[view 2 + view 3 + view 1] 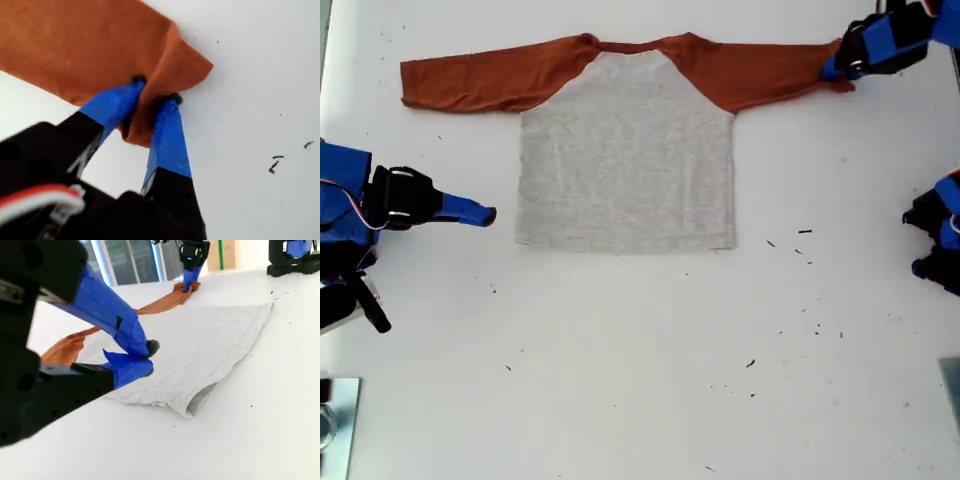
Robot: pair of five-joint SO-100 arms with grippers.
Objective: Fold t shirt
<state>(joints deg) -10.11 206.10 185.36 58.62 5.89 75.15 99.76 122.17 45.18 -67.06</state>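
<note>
My first gripper [152, 95]: fingers [167, 137] pinched on cuff [172, 67] of orange sleeve [760, 70], thin bite near edge. Likely risk: cuff slips out mid-fold, or pull drags whole shirt [625, 150] and skews it. Shirt flat on desk [640, 380], sleeves spread. My second gripper [137, 357]: fingers nearly closed, empty, near hem [165, 402], not pinning body.

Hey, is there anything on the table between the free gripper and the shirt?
Nothing visible. My second gripper hovers over bare white table just off the shirt body's edge on the exterior view's left, with only open surface between. My first gripper is pinched on the sleeve cuff at the exterior view's upper right.
</note>
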